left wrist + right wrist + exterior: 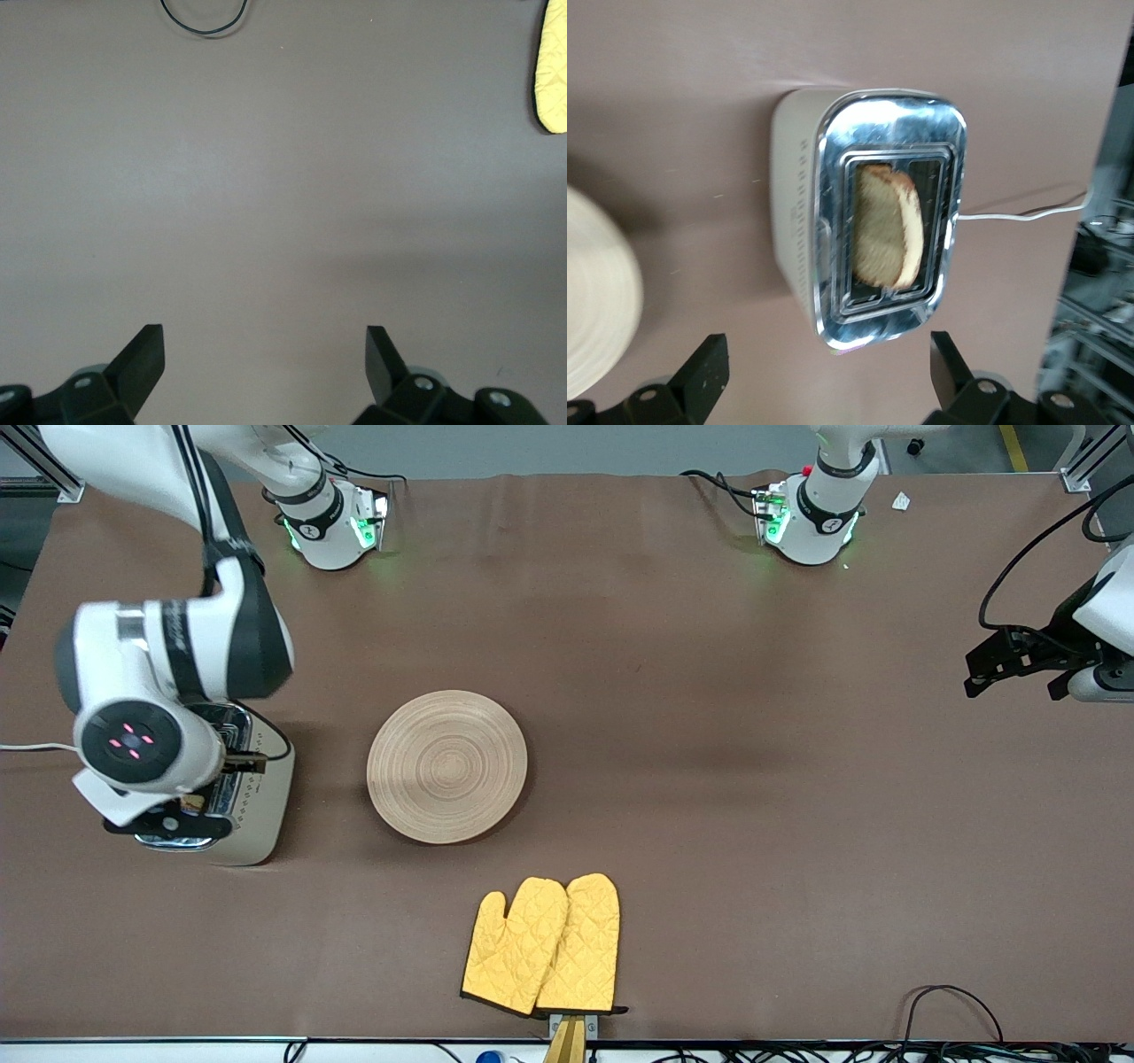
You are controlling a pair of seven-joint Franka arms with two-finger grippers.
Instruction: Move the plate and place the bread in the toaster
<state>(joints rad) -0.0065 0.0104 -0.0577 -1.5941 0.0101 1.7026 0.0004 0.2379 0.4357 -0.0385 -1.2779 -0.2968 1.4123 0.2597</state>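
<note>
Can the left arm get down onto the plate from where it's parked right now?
Probably yes: the left gripper waits open at its own end, and only bare table lies between it and the plate.

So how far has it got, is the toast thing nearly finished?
Nearly finished, it looks. The bread already stands in a slot of the toaster, leaning a little. The plate lies bare beside the toaster. The right gripper is over the toaster with fingers open, holding nothing. The left gripper waits open over bare table. Little seems left but pulling away.
</note>
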